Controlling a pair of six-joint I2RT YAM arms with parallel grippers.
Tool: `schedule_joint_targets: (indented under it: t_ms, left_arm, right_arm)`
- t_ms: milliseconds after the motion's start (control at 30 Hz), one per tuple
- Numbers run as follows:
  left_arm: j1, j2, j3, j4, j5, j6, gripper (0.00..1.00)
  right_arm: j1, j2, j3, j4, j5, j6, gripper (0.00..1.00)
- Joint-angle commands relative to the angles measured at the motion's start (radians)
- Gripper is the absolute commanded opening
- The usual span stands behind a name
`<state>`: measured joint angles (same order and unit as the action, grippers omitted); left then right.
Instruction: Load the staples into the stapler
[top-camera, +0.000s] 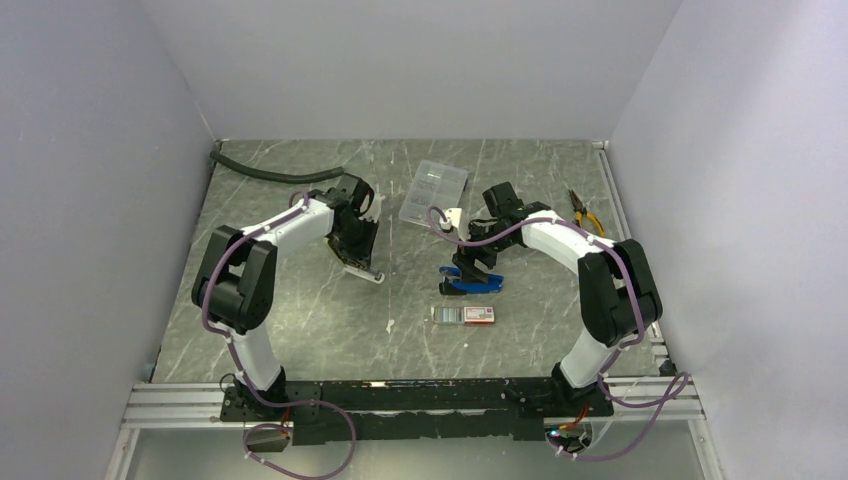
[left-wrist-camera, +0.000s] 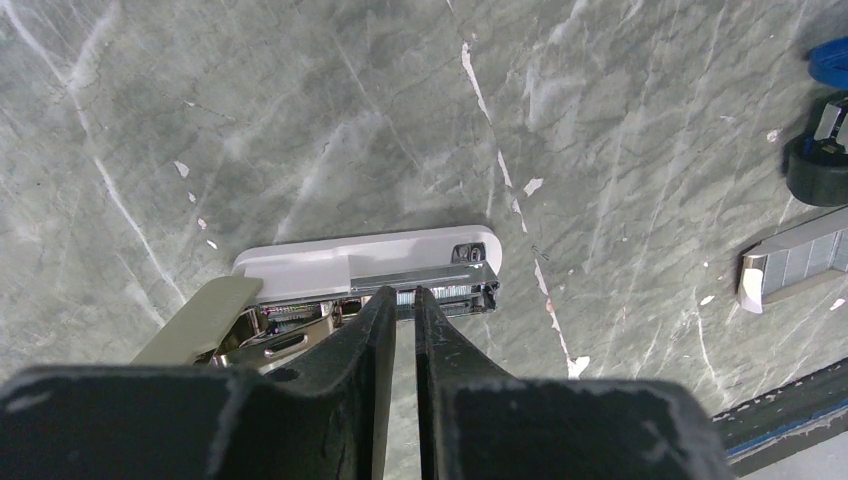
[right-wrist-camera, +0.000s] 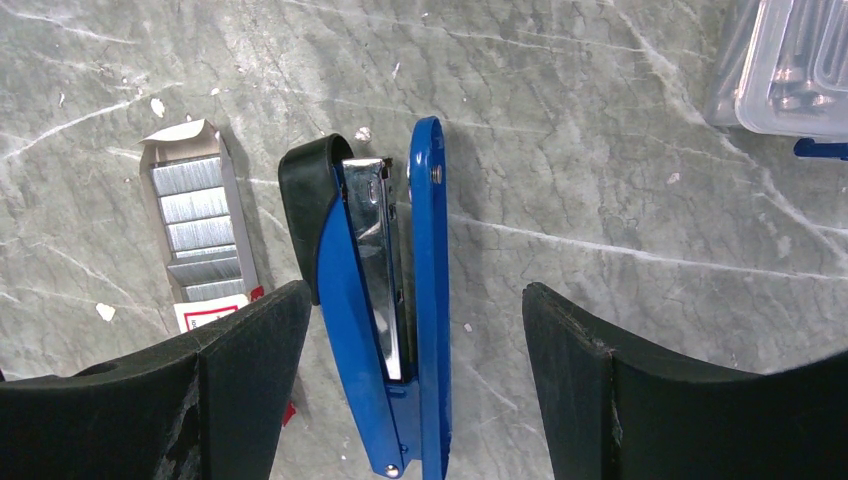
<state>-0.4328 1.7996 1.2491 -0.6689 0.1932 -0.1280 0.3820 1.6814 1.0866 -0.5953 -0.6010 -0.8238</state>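
A white stapler (left-wrist-camera: 360, 262) with an olive-grey lid (left-wrist-camera: 200, 318) stands open on its base, and a strip of staples (left-wrist-camera: 455, 294) shows in its metal channel. My left gripper (left-wrist-camera: 400, 298) is nearly shut, its tips against that strip. I cannot tell whether it pinches the strip. From above, the left gripper (top-camera: 355, 252) sits over the white stapler (top-camera: 366, 274). A blue stapler (right-wrist-camera: 390, 300) lies on its side between the fingers of my open right gripper (right-wrist-camera: 415, 290), untouched. The white staple box (right-wrist-camera: 195, 215) with a red end lies beside it, holding more strips.
A clear compartment case (top-camera: 434, 190) stands at the back centre. Orange-handled pliers (top-camera: 585, 213) lie at the back right and a black hose (top-camera: 270, 172) at the back left. The staple box (top-camera: 465, 314) lies in front of the blue stapler (top-camera: 470, 283). Walls close in three sides.
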Motion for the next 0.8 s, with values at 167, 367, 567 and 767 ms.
schedule_joint_targets:
  t_ms: [167,367,567,767]
  left_arm:
    - [-0.007,-0.055,-0.018,0.023,0.006,0.033,0.18]
    - [-0.009,-0.043,-0.015,0.021,0.012,0.034,0.18]
    - [-0.010,-0.030,-0.009,0.016,0.010,0.035,0.18]
    - [-0.011,-0.019,-0.007,0.016,0.007,0.036,0.18]
  right_arm:
    - [0.001,-0.006,0.019,-0.011,-0.005,-0.016,0.81]
    - [0.001,-0.011,0.019,-0.012,-0.005,-0.014,0.81]
    - [0.000,-0.012,0.020,-0.013,-0.006,-0.015,0.81]
    - [0.001,-0.014,0.018,-0.013,-0.005,-0.017,0.81]
